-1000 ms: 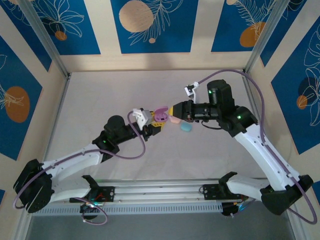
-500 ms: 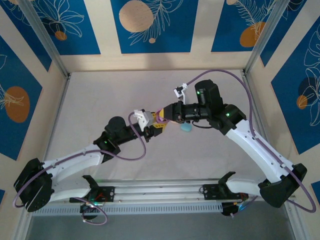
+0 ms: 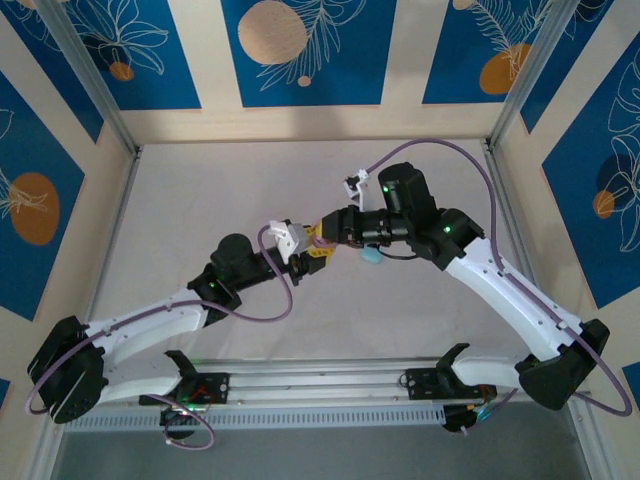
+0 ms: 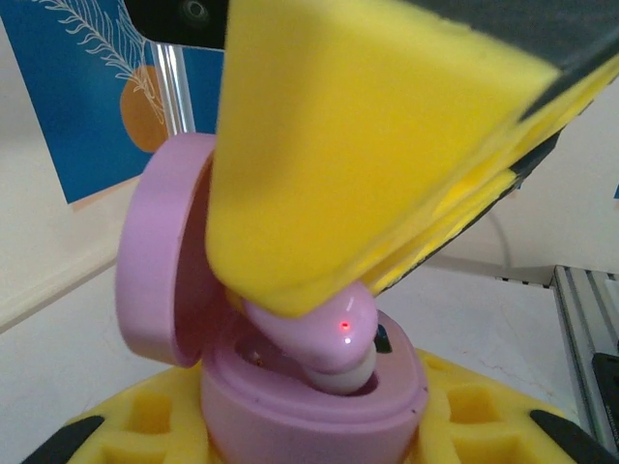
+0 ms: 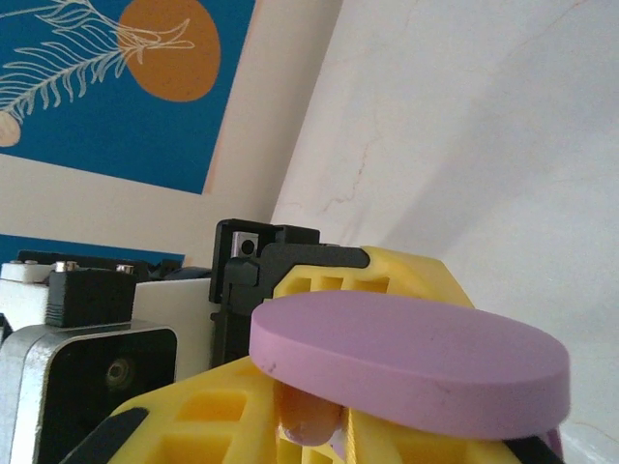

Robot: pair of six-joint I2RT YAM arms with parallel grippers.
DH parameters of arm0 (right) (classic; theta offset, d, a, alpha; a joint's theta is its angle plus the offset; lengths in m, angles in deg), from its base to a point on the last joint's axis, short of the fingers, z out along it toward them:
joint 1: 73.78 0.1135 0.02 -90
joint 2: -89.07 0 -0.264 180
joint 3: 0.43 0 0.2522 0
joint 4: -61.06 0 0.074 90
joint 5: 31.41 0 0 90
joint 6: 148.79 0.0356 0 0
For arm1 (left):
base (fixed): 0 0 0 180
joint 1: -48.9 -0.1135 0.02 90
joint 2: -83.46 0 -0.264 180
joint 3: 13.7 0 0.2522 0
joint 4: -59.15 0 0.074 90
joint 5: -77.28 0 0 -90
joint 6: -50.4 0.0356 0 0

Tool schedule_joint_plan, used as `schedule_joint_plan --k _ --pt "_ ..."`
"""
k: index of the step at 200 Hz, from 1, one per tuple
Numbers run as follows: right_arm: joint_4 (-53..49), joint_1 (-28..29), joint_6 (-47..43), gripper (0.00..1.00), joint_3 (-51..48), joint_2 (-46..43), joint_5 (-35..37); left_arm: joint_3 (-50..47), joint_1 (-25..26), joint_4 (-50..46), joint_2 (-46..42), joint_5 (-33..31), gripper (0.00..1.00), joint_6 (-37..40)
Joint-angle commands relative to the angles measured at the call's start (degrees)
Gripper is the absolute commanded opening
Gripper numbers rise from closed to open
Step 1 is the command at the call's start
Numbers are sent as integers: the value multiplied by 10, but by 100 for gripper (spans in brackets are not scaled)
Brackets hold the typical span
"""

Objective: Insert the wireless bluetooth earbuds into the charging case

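The table (image 3: 200, 190) is pale and plain. Around it stand cream walls (image 3: 210, 60) with big blue panels (image 3: 330, 60). The panels have white leaf drawings and orange circles (image 3: 35, 208). A shiny metal post (image 3: 88, 78) leans in each back corner. A long metal rail (image 3: 320, 385) runs along the near edge

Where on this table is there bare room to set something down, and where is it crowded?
Bare: the far table along the back wall; the near patch between the left arm, the right arm and the rail. Crowded: the centre, where the left gripper holds the purple case, the right gripper presses a purple earbud into it, and the blue case lies alongside.
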State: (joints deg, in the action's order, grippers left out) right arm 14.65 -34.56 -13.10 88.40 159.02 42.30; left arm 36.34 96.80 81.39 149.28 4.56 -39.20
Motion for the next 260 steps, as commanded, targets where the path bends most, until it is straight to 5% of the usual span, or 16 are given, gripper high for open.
schedule_joint_plan --k 1,260 --pt "-33 9 -17 24 19 14 18 21 10 43 -11 -1 29 -4" --pt "-68 22 -27 29 50 -2 89 15 10 33 -13 -11 29 1"
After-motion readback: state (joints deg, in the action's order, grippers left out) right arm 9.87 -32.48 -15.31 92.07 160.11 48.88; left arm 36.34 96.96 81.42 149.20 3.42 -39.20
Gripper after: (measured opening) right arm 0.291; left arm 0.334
